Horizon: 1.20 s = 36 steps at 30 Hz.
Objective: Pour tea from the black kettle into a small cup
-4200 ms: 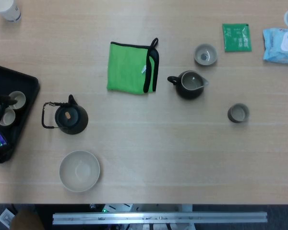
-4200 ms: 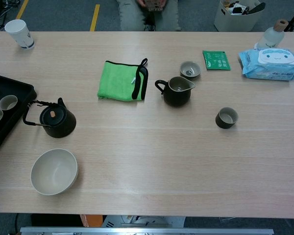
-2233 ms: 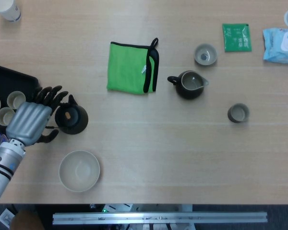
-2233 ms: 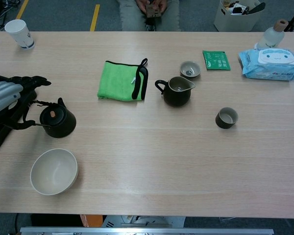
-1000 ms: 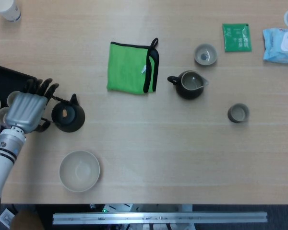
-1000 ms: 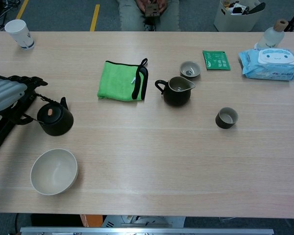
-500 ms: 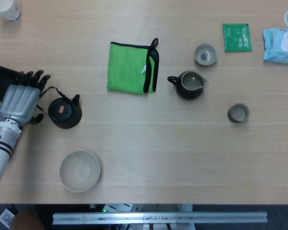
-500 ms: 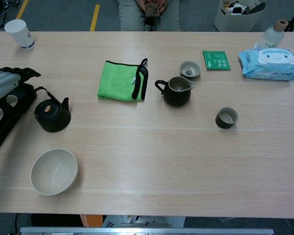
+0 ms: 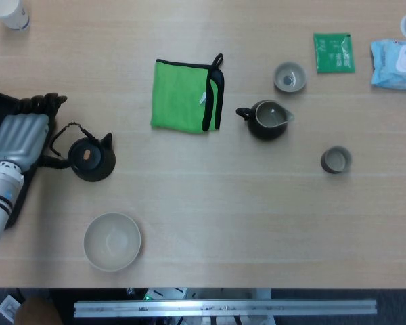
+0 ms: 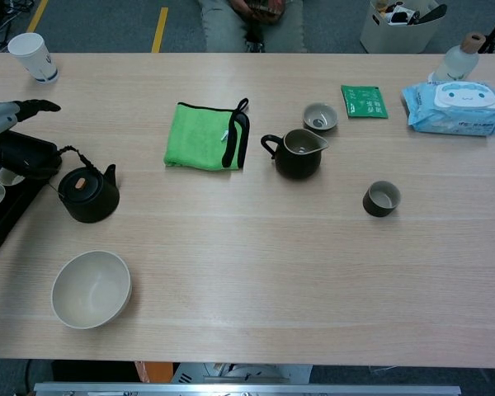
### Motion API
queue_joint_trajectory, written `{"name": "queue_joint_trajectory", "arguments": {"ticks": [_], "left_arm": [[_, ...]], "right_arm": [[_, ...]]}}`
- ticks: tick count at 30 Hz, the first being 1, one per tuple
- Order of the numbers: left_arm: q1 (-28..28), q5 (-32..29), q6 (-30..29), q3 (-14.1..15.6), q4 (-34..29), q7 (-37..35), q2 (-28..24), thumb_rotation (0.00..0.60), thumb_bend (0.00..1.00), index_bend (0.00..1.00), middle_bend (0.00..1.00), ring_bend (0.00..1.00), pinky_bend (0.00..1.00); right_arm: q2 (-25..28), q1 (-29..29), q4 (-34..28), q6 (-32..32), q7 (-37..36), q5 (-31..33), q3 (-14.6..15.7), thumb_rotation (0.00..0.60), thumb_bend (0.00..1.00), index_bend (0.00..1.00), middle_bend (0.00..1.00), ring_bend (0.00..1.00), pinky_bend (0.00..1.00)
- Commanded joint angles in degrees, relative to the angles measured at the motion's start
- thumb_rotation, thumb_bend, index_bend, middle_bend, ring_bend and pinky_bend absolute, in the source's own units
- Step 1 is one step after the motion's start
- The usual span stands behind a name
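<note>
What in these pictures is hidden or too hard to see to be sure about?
- Left hand: both views leave unclear whether it touches the black kettle handle; chest view cuts the hand at the edge.
- Right hand: in neither view.
- Tea inside the kettle: lid hides it.
- Black tray and its cups: cut by the left edge, partly under the hand.
- Green packet: print too small.

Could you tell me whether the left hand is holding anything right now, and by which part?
It cannot be told: the left hand is at the kettle's wire handle, but a grip isn't visible.
</note>
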<state>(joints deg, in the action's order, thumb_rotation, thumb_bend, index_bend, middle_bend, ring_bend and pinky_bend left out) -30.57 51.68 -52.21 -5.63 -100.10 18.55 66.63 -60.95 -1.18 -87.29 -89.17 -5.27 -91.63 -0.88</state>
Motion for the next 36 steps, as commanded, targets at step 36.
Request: {"name": "queue_joint_trajectory", "arguments": {"ticks": [36], "left_arm": [[-5.42,-6.35,1.18,1.69,6.98,1.64,8.68,0.087,0.13,0.18,0.39,0.27,0.03]], "right_arm": [[0.48,0.54,-0.53,-1.12,-0.04,-0.74,0.17,0.6,0.09,0.37,0.38,0.28,0.37]]}}
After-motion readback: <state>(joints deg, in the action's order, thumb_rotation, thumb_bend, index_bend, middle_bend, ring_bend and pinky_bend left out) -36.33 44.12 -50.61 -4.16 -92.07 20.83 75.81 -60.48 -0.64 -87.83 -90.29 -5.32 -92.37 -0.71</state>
